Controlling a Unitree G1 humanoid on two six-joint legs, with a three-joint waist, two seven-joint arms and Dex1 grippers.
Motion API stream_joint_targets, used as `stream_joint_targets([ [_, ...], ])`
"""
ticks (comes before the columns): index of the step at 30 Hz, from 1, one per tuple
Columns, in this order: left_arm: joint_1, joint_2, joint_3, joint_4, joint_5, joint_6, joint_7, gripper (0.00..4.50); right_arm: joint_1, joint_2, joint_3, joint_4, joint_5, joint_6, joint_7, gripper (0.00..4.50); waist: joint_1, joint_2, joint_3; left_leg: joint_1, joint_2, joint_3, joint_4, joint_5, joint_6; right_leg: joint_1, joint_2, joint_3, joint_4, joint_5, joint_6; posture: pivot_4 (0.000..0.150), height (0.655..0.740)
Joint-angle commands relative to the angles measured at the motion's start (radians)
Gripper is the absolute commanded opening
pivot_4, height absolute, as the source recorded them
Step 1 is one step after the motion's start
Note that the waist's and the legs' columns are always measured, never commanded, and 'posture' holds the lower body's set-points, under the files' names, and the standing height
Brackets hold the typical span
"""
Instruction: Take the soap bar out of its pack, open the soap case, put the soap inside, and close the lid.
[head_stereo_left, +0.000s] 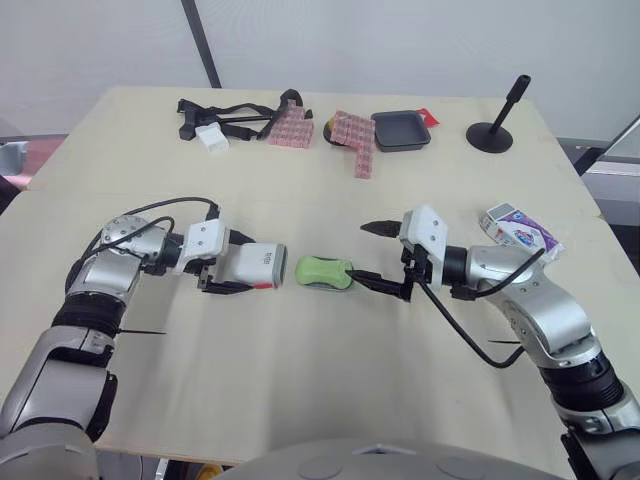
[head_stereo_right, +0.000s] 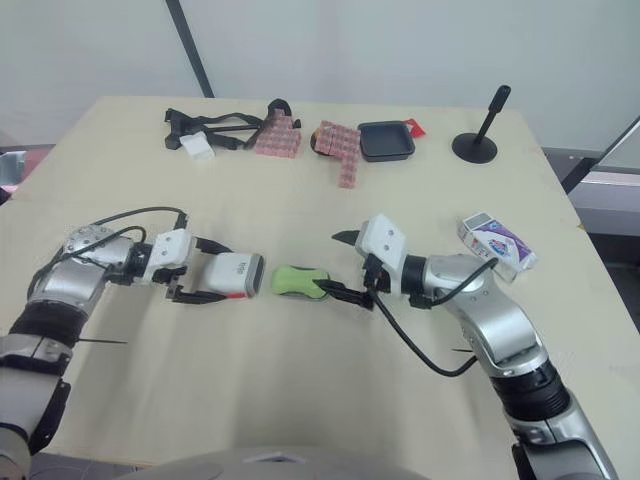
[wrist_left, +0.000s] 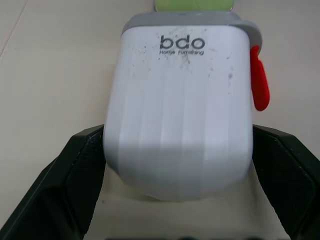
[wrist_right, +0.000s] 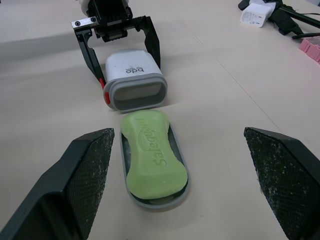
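Note:
A green soap bar (head_stereo_left: 323, 270) lies on the grey inner tray (wrist_right: 176, 150) of the soap case, at the middle of the table. Just to its left lies the white outer shell of the case (head_stereo_left: 253, 266), its open mouth facing the soap. My left gripper (head_stereo_left: 238, 265) is shut on that shell, one black finger (wrist_left: 75, 175) pressed to each side. My right gripper (head_stereo_left: 373, 256) stands open just right of the soap, with its lower finger (head_stereo_left: 378, 284) close to the tray's end. The purple and white soap pack (head_stereo_left: 518, 227) lies by the right arm.
At the back of the table are a black strap with a white block (head_stereo_left: 212, 138), pink blocks (head_stereo_left: 352, 135), a black square dish (head_stereo_left: 400, 130) and a black stand (head_stereo_left: 492, 132). The table's right edge runs close to the pack.

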Motion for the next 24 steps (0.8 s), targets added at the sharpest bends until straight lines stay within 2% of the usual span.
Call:
stream_joint_targets([
  [1,-0.027,0.000,-0.001,0.030,0.013,-0.038,-0.014,4.50,0.004,-0.008,-0.001,-0.038,-0.005,-0.023,-0.012,4.46,0.000,0.000,0.000,0.000,0.000,0.000,0.000,0.000,0.000,0.000,0.000,0.000,0.000,0.000,0.000,0.150,0.7400],
  [9,-0.036,-0.011,-0.002,0.042,0.002,-0.037,-0.034,4.50,0.007,-0.021,0.021,-0.030,-0.020,-0.023,-0.019,4.46,0.000,0.000,0.000,0.000,0.000,0.000,0.000,0.000,0.000,0.001,0.000,0.000,0.000,0.000,0.000,0.150,0.7400],
  [13,-0.027,-0.005,0.000,0.024,-0.004,-0.025,-0.052,3.46,-0.004,-0.037,0.041,-0.014,-0.039,-0.018,-0.016,4.50,0.000,0.000,0.000,0.000,0.000,0.000,0.000,0.000,0.000,0.001,0.000,0.000,0.000,0.000,0.000,0.150,0.7400],
  [24,0.023,0.032,0.033,-0.051,-0.010,-0.028,0.009,3.46,-0.049,-0.086,0.131,0.045,-0.111,0.016,0.015,4.50,-0.005,0.000,0.000,-0.001,0.000,0.000,-0.001,0.000,0.000,0.002,0.000,0.000,-0.001,0.000,0.000,0.150,0.7400],
])
